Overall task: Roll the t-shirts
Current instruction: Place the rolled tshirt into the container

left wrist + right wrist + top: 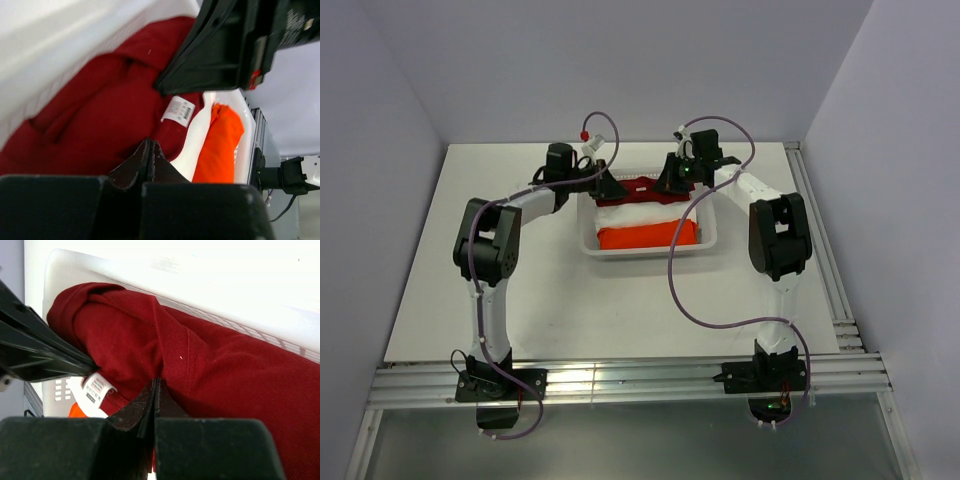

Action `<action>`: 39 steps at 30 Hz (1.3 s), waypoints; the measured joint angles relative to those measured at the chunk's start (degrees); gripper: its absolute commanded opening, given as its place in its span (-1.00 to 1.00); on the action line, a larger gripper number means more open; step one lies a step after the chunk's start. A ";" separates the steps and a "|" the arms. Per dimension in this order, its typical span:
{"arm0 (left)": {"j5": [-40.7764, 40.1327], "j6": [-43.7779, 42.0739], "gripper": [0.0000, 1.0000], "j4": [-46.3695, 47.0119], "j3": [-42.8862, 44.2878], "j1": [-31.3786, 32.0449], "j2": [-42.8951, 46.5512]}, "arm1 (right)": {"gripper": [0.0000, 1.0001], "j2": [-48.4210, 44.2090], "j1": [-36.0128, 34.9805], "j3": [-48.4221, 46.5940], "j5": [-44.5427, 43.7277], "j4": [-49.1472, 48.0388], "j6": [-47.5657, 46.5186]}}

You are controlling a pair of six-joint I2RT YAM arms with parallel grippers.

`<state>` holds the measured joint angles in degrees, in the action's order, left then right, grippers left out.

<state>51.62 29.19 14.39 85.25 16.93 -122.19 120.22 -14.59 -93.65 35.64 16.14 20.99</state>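
The dark red t-shirt (642,187) lies bunched at the far end of a white basket (588,240). A white t-shirt (635,215) lies in the middle and a bright orange one (645,236) at the near end. My left gripper (613,187) is shut, its tips (149,145) pinching the red cloth (100,115) near a white label (178,110). My right gripper (672,178) is shut on the same shirt (225,370) at a seam (155,382). The shirt spans between the two grippers. The white shirt (197,135) and the orange shirt (220,145) show beside it.
The basket's slotted far wall (150,265) runs just behind the red shirt. The white table (520,290) surrounds the basket. Grey walls stand behind and at both sides. Metal rails (620,380) run along the near edge and the right edge (825,250).
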 measured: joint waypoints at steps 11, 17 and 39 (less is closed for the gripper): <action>0.63 0.22 -0.99 4.70 -6.47 -1.95 1.42 | -1.00 0.00 0.61 -0.55 0.98 0.92 1.03; 0.59 -0.85 -0.99 2.16 -3.37 -2.16 1.40 | -0.59 -0.04 4.07 0.37 5.40 -1.53 5.62; -20.81 5.40 0.29 -6.54 -14.03 -2.64 35.47 | 0.51 -30.32 9.27 14.69 0.37 -0.74 12.72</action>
<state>30.81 34.59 7.86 71.22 14.28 -86.72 89.91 -5.32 -78.96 36.01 15.40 33.71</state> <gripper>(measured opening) 0.611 0.742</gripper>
